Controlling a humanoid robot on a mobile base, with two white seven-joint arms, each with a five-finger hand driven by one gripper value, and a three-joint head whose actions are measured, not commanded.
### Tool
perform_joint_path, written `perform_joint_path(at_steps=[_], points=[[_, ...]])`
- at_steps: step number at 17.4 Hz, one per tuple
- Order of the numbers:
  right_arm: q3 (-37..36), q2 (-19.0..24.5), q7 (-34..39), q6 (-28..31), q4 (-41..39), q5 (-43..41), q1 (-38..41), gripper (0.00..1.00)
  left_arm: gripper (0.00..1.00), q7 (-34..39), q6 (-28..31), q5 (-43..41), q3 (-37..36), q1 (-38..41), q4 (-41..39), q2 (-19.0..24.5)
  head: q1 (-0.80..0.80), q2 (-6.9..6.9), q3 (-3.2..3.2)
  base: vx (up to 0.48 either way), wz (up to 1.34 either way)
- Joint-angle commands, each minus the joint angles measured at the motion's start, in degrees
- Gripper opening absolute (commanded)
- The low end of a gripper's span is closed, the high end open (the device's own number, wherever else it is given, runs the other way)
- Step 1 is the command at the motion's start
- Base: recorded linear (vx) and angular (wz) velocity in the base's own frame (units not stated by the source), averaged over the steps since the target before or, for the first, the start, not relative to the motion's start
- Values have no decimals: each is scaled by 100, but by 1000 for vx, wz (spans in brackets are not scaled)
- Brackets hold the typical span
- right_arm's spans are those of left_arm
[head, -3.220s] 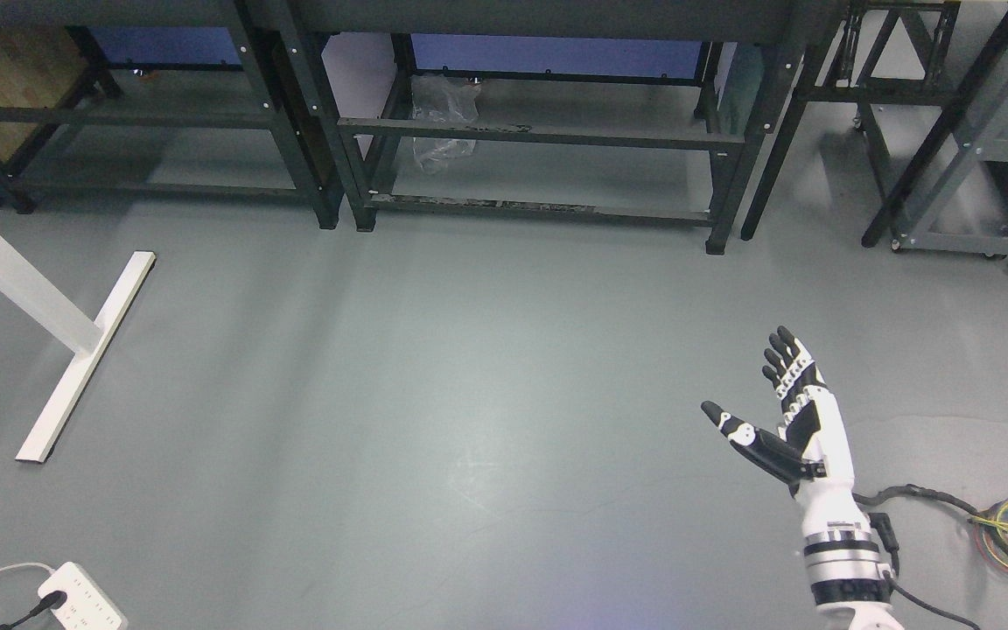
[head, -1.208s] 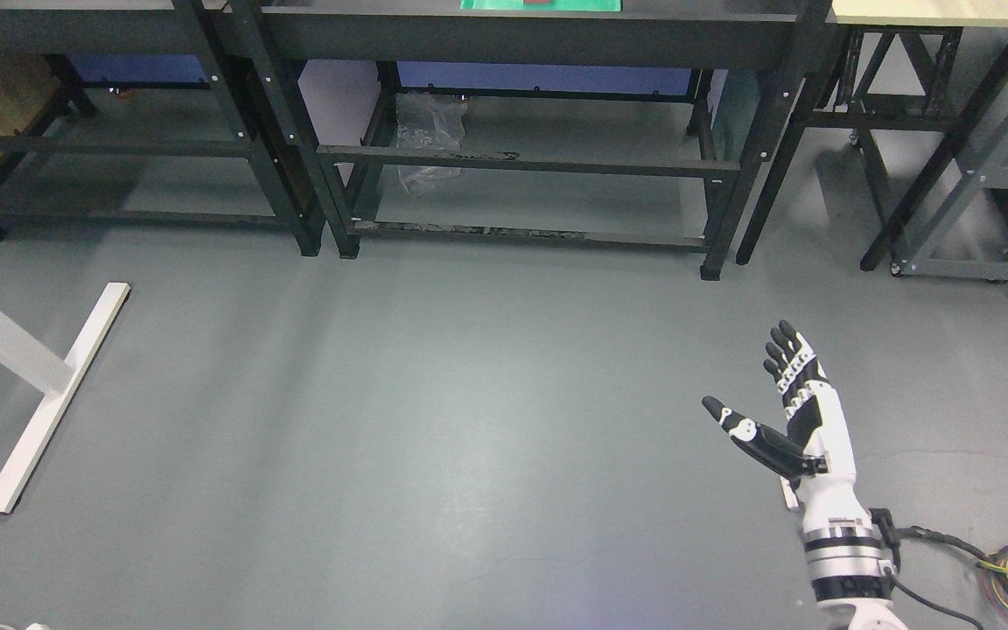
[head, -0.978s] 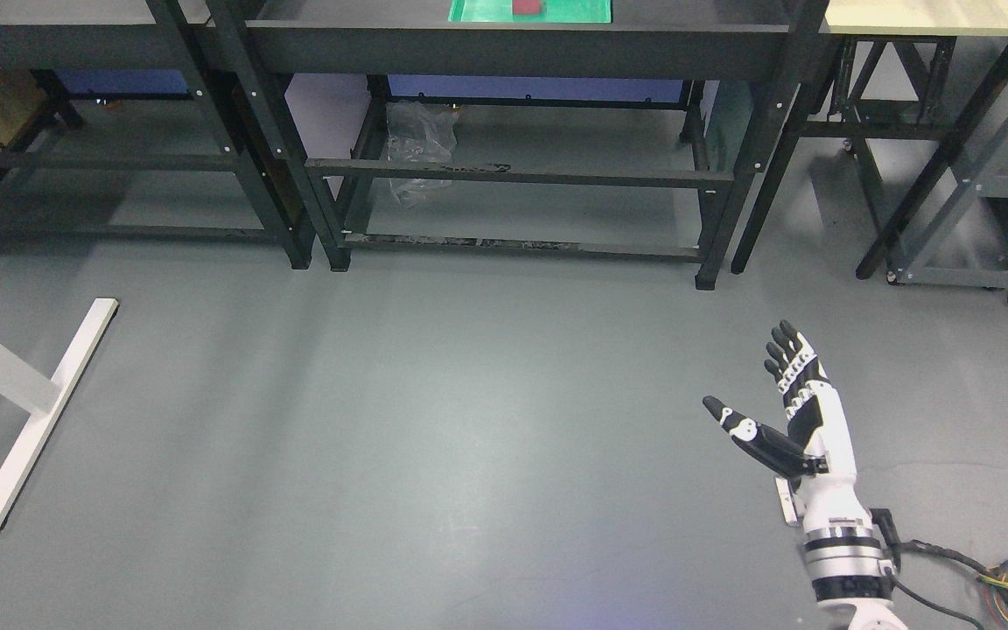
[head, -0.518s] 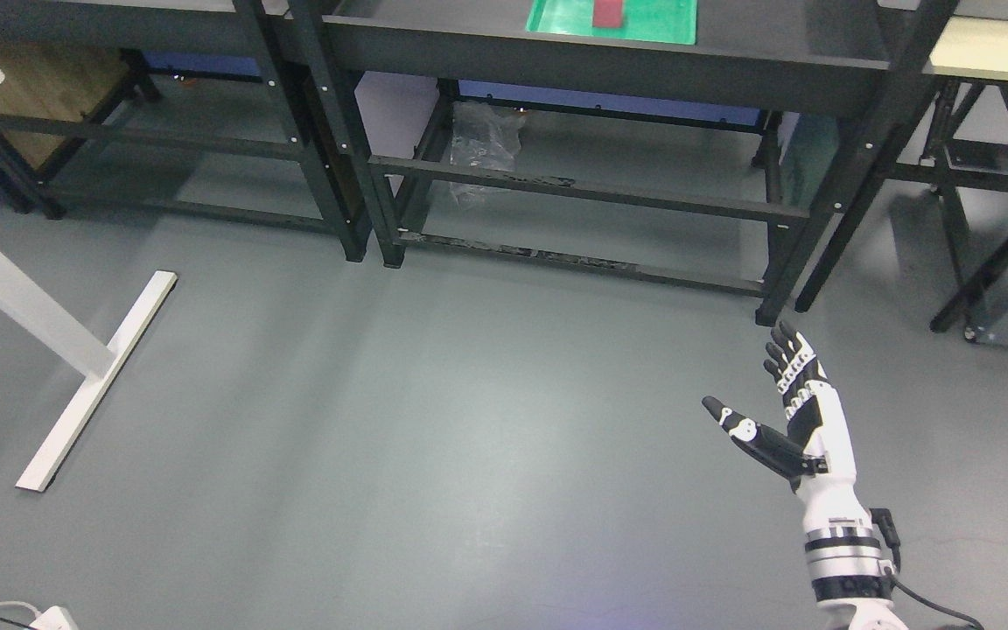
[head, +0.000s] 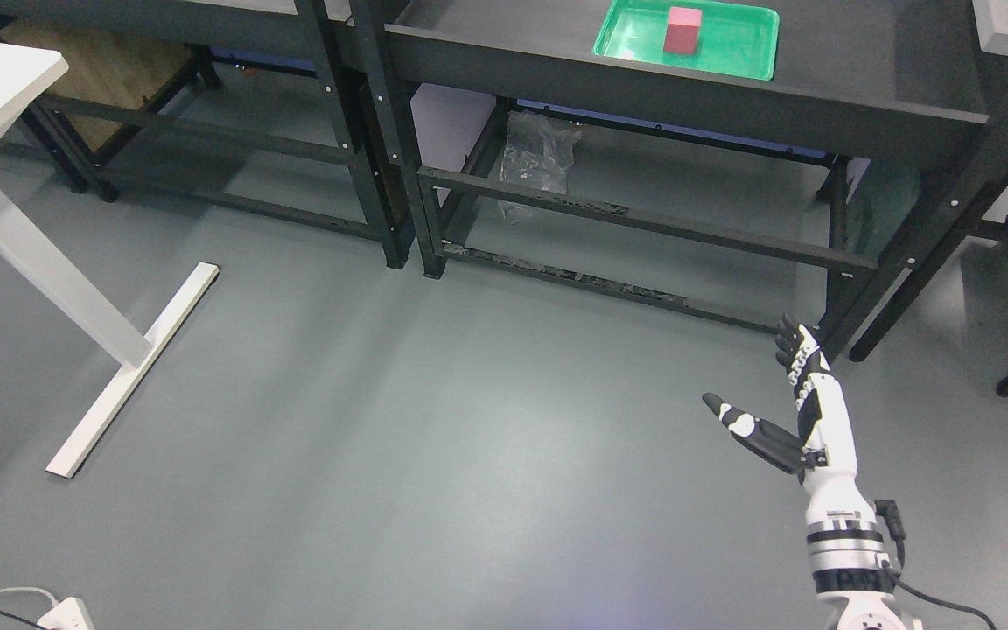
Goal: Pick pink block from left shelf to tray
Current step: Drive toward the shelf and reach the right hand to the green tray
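A pink-red block [head: 682,30] stands upright inside a green tray [head: 736,52] on the black shelf top [head: 854,79] at the upper right. My right hand [head: 753,389] is raised at the lower right, well below and in front of the shelf. Its fingers are spread and it holds nothing. The left arm is out of view.
A second black shelf frame [head: 233,140] stands to the left. A white table with a long white foot [head: 132,367] is at the far left. A clear plastic bag [head: 539,157] lies under the shelf. A power strip [head: 75,614] sits at the bottom left.
The camera has tilted up and swung, so the whole scene shifted down and right; the tray and block now show fully. My right hand holds the same open pose.
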Motion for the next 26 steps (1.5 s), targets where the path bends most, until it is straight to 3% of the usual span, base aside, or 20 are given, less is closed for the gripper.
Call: perform_joint_path(at_steps=[1, 6, 8, 11, 15, 26], points=[[66, -100, -639, 14, -14, 3826, -127, 99, 100, 2, 2, -9, 0, 52, 0, 100, 0, 0, 0, 196, 15], [57, -100, -682, -64, -14, 3801, -110, 100, 100, 2, 11, -9, 0, 52, 0, 100, 0, 0, 0, 219, -64], [49, -100, -682, -589, -23, 3784, -84, 100, 100, 2, 2, -9, 0, 52, 0, 100, 0, 0, 0, 256, -106], [66, -100, -674, -417, -14, 3906, -215, 99, 100, 2, 2, -9, 0, 52, 0, 100, 0, 0, 0, 256, -90], [75, -100, -674, -399, -23, 4680, -251, 98, 100, 2, 2, -9, 0, 52, 0, 100, 0, 0, 0, 285, -50], [66, -100, -770, -399, -14, 4557, -321, 98, 100, 2, 2, -9, 0, 52, 0, 100, 0, 0, 0, 277, 53]])
